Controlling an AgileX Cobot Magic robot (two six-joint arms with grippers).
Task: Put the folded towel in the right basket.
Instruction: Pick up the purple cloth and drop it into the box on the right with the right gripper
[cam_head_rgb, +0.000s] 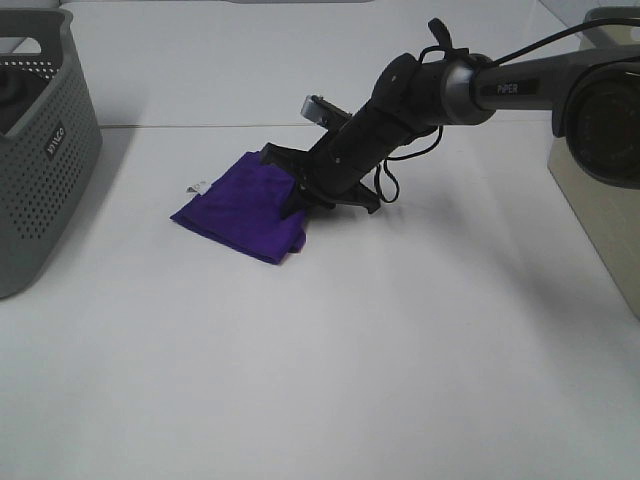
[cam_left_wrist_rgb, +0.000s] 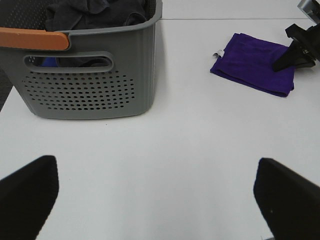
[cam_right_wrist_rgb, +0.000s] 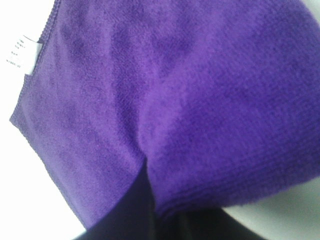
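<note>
The folded purple towel (cam_head_rgb: 245, 205) lies on the white table left of centre, with a small white tag at its left corner. It also shows in the left wrist view (cam_left_wrist_rgb: 250, 62) and fills the right wrist view (cam_right_wrist_rgb: 165, 90). My right gripper (cam_head_rgb: 302, 193) reaches across to the towel's right edge and is shut on that edge, which is pinched up around a dark finger (cam_right_wrist_rgb: 132, 210). The beige right basket (cam_head_rgb: 600, 195) stands at the table's right edge. My left gripper (cam_left_wrist_rgb: 160, 200) is open and empty, over bare table, and out of the high view.
A grey perforated basket (cam_head_rgb: 40, 150) holding dark cloths stands at the left, with an orange handle in the left wrist view (cam_left_wrist_rgb: 32, 39). The right arm (cam_head_rgb: 500, 88) stretches from the right over the table's far half.
</note>
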